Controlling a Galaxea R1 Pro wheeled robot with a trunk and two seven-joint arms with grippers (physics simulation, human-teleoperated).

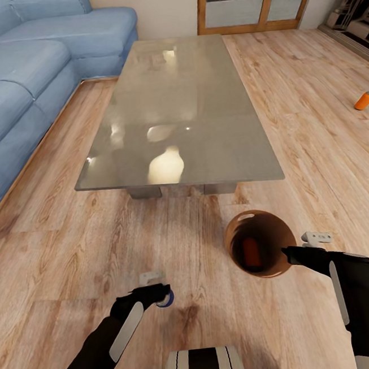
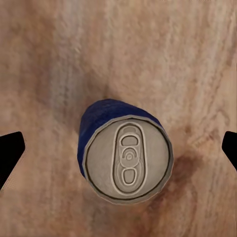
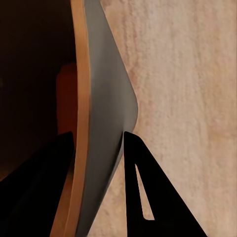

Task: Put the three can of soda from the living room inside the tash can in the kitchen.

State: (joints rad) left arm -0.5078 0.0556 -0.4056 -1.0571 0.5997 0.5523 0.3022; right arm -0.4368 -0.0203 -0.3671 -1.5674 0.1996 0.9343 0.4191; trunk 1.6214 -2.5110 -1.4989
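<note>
Your right gripper [image 3: 98, 163] pinches trash can [image 1: 236, 241] rim for carrying; left gripper [image 2: 118, 148] open, straddling blue can [image 2: 126, 153] beside it, ready to grab.

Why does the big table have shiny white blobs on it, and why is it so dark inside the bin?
In the head view the table shows bright glare patches, reflected light on its glossy top. In the right wrist view the bin wall is lit grey outside, while its inside falls into deep shadow.

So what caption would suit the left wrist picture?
Open left gripper poised over an upright dark blue soda can on the wood floor.
</note>
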